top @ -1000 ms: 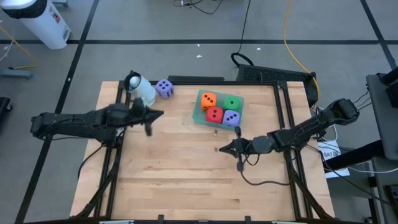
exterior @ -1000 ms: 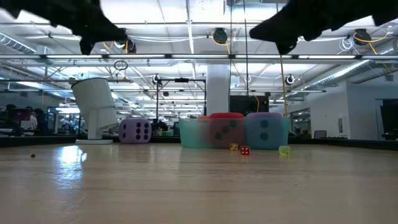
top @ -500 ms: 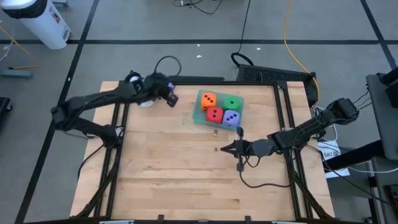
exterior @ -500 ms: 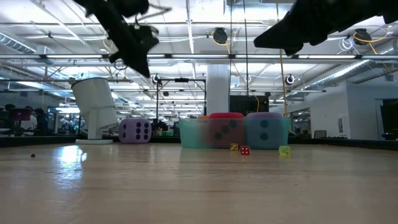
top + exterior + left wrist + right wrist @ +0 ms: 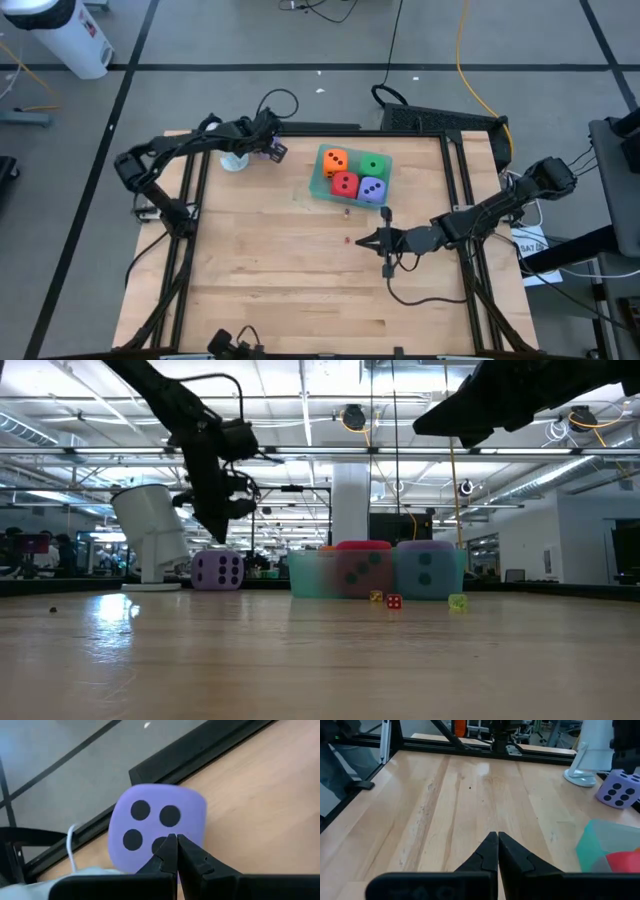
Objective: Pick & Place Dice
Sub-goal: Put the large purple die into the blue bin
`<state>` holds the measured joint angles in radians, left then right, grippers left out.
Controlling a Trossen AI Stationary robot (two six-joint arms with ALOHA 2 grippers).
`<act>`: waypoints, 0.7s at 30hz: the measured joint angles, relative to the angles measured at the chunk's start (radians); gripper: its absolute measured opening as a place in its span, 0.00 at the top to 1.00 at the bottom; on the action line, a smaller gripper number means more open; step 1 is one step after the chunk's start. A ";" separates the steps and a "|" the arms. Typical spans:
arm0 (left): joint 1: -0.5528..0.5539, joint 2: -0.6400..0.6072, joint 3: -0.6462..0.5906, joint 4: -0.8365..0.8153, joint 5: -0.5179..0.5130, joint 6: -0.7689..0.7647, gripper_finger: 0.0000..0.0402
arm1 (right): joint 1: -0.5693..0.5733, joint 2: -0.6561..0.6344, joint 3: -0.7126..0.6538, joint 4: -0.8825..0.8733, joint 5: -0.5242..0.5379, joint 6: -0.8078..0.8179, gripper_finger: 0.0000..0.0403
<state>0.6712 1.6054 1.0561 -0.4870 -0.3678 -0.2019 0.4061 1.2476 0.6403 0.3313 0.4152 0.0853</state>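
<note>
A purple die (image 5: 150, 820) rests flat on the wood by the table's far edge, next to a white cup (image 5: 150, 535). My left gripper (image 5: 176, 837) is shut and points down just above this die (image 5: 217, 570); in the high view it hides most of it. The orange (image 5: 335, 160), green (image 5: 374, 165), red (image 5: 345, 184) and second purple die (image 5: 371, 188) sit in a teal tray (image 5: 316, 190). My right gripper (image 5: 355, 239) is shut and is raised over the table's middle, on the near side of the tray.
The tilted white cup (image 5: 235, 160) stands on its base right beside the purple die, toward the table's left. A few tiny dice (image 5: 394, 601) lie on the wood on the near side of the tray. A black frame borders the table. The near half of the tabletop (image 5: 300, 290) is bare wood.
My left arm has swung from the table's left side toward the far edge, passed the white cup and come down over the lone purple die. The die and the tray have stayed where they were. My right arm has kept still.
</note>
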 joint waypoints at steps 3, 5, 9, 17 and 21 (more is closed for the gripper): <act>0.010 0.032 0.000 0.022 -0.002 0.017 0.99 | 0.000 0.000 0.000 0.001 0.001 -0.005 1.00; 0.015 0.052 0.001 0.032 -0.001 0.028 0.99 | 0.000 0.000 0.000 0.007 0.000 -0.014 1.00; 0.012 0.063 0.004 0.000 0.061 0.073 1.00 | 0.000 0.000 0.000 0.029 0.000 -0.030 1.00; -0.142 0.016 -0.014 -0.238 0.312 0.137 0.99 | 0.000 0.000 0.000 0.046 0.000 -0.053 1.00; -0.271 -0.105 0.001 -0.174 0.241 0.119 1.00 | 0.000 0.000 0.000 0.046 0.000 -0.061 0.99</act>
<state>0.4002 1.5006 1.0573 -0.6615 -0.1267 -0.0825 0.4057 1.2476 0.6403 0.3771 0.4149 0.0244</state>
